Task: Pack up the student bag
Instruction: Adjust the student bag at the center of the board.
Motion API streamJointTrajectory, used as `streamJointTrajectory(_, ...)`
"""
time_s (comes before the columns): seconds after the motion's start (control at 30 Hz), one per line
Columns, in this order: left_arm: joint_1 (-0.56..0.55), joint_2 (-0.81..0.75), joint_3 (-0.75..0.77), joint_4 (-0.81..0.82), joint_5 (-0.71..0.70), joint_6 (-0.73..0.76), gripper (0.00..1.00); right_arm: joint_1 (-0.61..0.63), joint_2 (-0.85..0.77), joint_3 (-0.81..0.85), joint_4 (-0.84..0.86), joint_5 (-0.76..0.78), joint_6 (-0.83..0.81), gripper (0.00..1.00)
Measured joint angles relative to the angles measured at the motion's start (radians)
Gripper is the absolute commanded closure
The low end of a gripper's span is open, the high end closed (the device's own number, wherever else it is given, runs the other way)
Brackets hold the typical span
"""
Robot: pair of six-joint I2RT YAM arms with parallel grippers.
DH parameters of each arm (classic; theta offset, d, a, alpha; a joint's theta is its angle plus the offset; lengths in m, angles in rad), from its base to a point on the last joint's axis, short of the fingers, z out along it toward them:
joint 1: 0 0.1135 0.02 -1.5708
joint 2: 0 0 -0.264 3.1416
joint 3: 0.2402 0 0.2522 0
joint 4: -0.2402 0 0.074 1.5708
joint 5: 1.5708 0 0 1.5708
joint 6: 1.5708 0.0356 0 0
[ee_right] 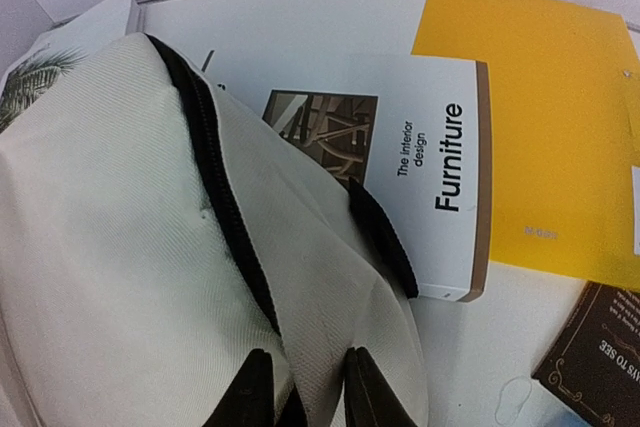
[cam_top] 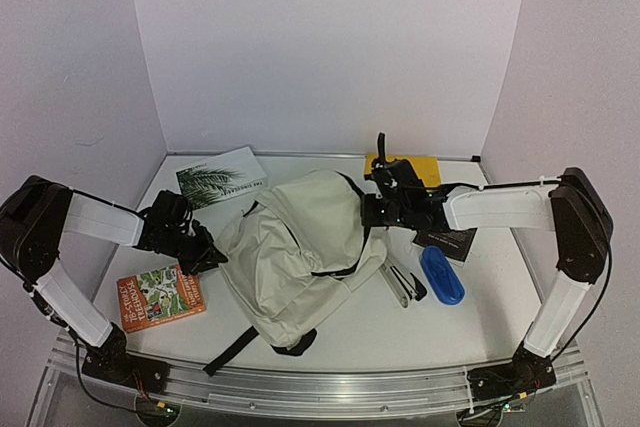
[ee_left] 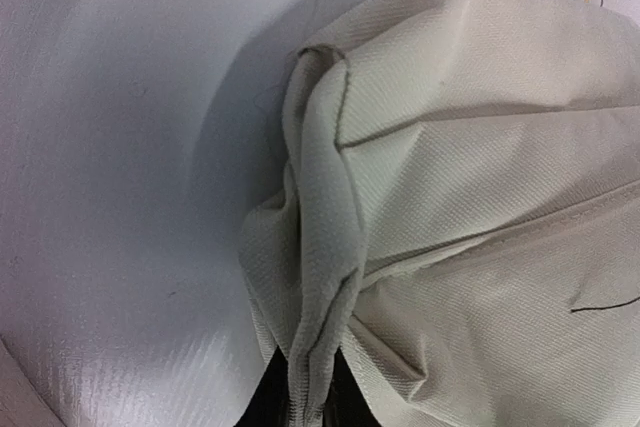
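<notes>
From above, the metal rail (cam_top: 320,387) carrying both arm bases lies closest. Beyond it the bag (cam_top: 300,247) lies slumped in the middle of the table (cam_top: 350,332), a black strap trailing toward the rail. The left gripper (cam_top: 205,255) is at the bag's left edge and the right gripper (cam_top: 372,212) at its upper right edge.

Everything else lies loose around the bag. An orange book (cam_top: 160,297) sits to the left, its title too small to read. A palm-leaf book (cam_top: 220,179) is at the back, and a yellow folder (cam_top: 415,167) lies behind the right gripper. A dark booklet (cam_top: 447,242), a blue case (cam_top: 441,275) and some slim metal pieces (cam_top: 398,282) are on the right. Packing looks barely begun: nothing shows as being inside, and my guess is the arms are only getting hold of the bag to open it.

In the left wrist view, dark fingers (ee_left: 262,409) at the bottom edge pinch a gathered fold of cream cloth. No writing shows here.

In the right wrist view, two black fingers (ee_right: 252,392) stand narrow, nipping the cloth beside the black zip. Whether the zip is undone I cannot tell. Behind the bag a white book (ee_right: 420,167) reads "The interior design Furniture". The yellow folder carries small print that cannot be read. The dark booklet shows words ending "TO SEE".
</notes>
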Motion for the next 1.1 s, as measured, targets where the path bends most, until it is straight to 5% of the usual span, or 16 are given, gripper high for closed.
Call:
streamJointTrajectory(0.2,0.025,-0.003,0.098,-0.088,-0.040,0.066,1.00,-0.004,-0.022,0.001,-0.086,-0.028,0.025,1.00)
streamJointTrajectory(0.37,0.151,-0.013,0.201,-0.138,-0.022,0.142,1.00,0.005,-0.128,-0.026,-0.177,-0.144,0.073,1.00)
streamJointTrajectory(0.77,0.242,0.232,0.464,-0.216,0.084,0.300,0.99,0.249,-0.177,-0.135,-0.212,-0.271,0.217,1.00)
streamJointTrajectory(0.8,0.241,0.244,0.465,-0.225,0.090,0.308,0.96,0.256,-0.177,-0.141,-0.213,-0.272,0.231,0.97)
streamJointTrajectory(0.87,0.242,0.266,0.470,-0.238,0.100,0.318,0.87,0.262,-0.177,-0.146,-0.218,-0.263,0.250,0.76)
streamJointTrajectory(0.97,0.245,0.275,0.470,-0.227,0.088,0.337,0.62,0.260,-0.179,-0.146,-0.243,-0.242,0.258,0.53)
streamJointTrajectory(1.1,0.272,0.208,0.460,-0.176,0.037,0.371,0.36,0.260,-0.181,-0.118,-0.311,-0.193,0.225,0.37)
